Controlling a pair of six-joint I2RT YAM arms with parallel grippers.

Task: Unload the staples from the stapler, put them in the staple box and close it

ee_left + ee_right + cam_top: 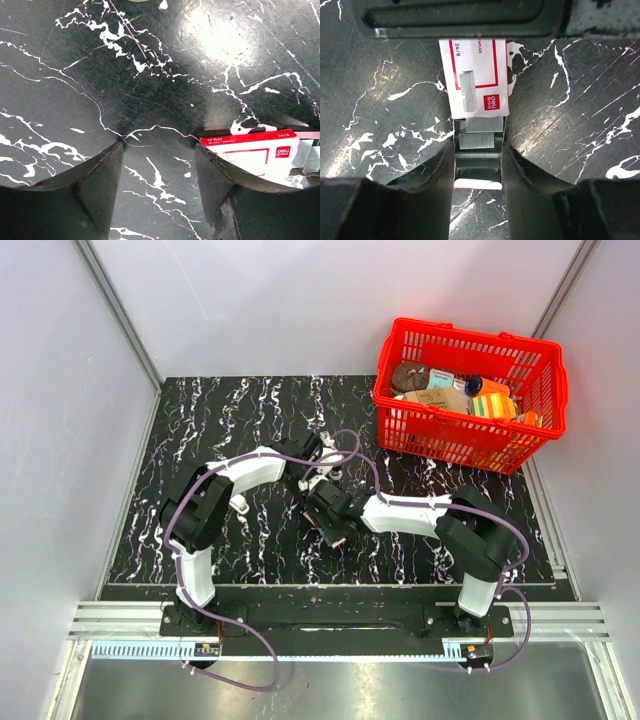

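Right claw [478, 150] seemingly pinching box [475, 75] | staples [477, 141] grey, ribbed strips | left claw [159, 147] spread

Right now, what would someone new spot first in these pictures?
The bright red basket, packed with things, sits at the far right corner of the table. Then the left arm and right arm meet mid-table, where the right claw pinches an open little red-and-white box with grey staple strips inside.
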